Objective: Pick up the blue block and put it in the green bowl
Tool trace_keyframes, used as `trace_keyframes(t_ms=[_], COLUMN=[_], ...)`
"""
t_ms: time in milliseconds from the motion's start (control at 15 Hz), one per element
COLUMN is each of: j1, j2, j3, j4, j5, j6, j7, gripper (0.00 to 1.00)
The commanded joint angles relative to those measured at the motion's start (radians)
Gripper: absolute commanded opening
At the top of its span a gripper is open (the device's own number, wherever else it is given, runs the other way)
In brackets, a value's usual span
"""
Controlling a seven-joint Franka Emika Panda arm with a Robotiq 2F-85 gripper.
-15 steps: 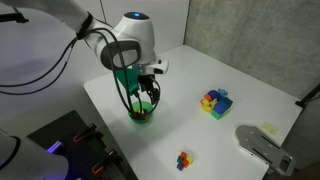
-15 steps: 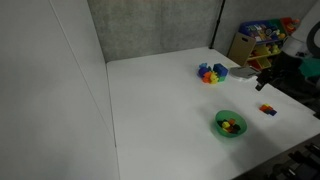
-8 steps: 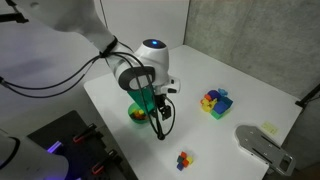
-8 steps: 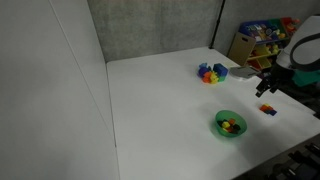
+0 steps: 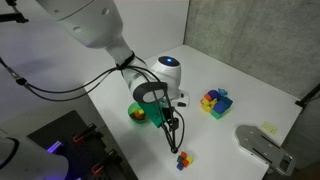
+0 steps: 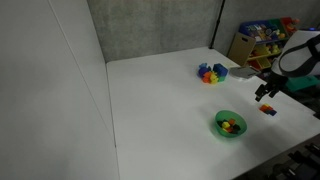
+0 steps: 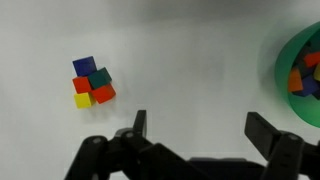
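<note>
Fingers (image 7: pixel 262 130) spread wide, empty; green bowl (image 7: pixel 283 55) cut off at wrist-view edge, contents blurred.

The wide-spread gripper (image 7: pixel 197 122) frames a block cluster (image 7: pixel 90 83) left, green bowl (image 7: pixel 278 72) right.

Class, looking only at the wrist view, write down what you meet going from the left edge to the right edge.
cluster of small coloured cubes → gripper, jaws wide apart → green bowl, cut off by the right edge.
</note>
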Motion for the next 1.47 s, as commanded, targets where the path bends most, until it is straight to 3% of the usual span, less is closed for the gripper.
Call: trace_keyframes(t_ms=[0, 533, 1400], j1=[-0.003, -0.033, -0.210], j2=[-0.003, 0.132, 0.381], j3=[0.005, -0.048, -0.036], j4=[0.002, 0.095, 0.241], j5=[-0.003, -0.012, -0.041], j6=[-0.004, 0.009, 0.092], j7=[0.003, 0.029, -0.127], gripper=[1.00, 1.00, 1.00])
